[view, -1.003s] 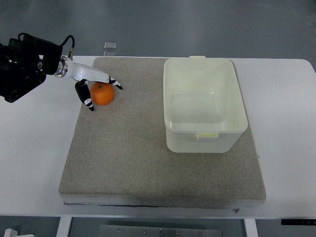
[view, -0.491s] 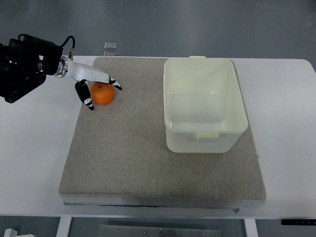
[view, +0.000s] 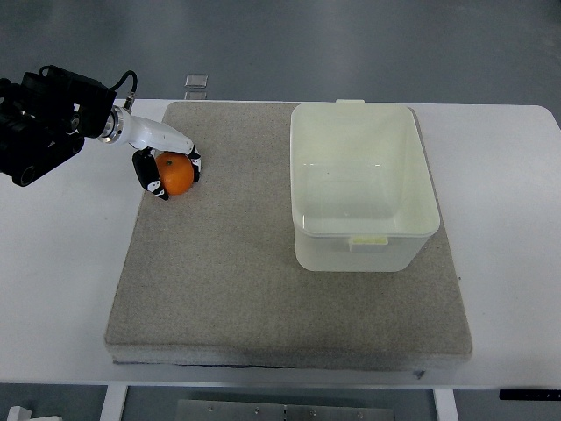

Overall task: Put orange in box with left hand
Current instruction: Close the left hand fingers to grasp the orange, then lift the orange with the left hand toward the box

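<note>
The orange is sitting on the grey mat's far-left corner, with the left robot hand curling its fingers around it. Grasping is underway; next comes lifting and carrying rightward to the box.

A white table carries a grey mat lying flat.
</note>
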Controlling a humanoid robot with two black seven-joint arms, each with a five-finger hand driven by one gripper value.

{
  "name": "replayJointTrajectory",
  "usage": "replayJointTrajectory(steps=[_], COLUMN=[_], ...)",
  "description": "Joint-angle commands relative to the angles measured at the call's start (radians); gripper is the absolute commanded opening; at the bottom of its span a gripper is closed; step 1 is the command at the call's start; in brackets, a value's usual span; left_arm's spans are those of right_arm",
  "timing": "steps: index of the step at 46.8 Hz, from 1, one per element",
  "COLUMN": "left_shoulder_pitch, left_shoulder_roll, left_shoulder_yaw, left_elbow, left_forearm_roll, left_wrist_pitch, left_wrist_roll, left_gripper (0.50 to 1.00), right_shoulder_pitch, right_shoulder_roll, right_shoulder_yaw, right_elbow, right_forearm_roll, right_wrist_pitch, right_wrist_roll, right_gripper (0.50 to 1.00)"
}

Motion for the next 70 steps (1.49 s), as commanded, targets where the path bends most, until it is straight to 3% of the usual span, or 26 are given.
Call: replayJointTrajectory(steps=[1,13,35,70], left_shoulder_pitch=[0.001,-0.002,-0.028,-0.116], left_shoulder_roll=[-0.018,-0.056,-0.067,-0.118], left_shoulder_yaw=[0.000,-0.001,-0.018,-0.064], left_elbow=[0.004,0.064,0.077,0.076], left_forearm_roll=[-0.001,-0.011,-0.027,-0.349], left_wrist_pitch=[0.000,0.054,0.062,0.086], left_wrist_roll=[-0.002,-0.002,0.000,0.000], left_gripper=[0.500,0.500,0.500,0.500], right_shoulder_pitch=[0.000,0.000,0.000,0.000], right_shoulder_roll=[0.000,0.000,0.000,0.000], right_shoulder_yaw=[0.000,0.000,0.000,0.000], right_elbow=[0.000,0.000,-0.001,0.000], right_forearm_roll=[-0.001,0.001,-0.001,0.001], right_wrist_pitch=[0.000,0.000,0.000,-0.002], right_wrist_roll=[0.000,0.000,0.000,0.000], right_gripper=[0.944,0.944,0.944,0.944])
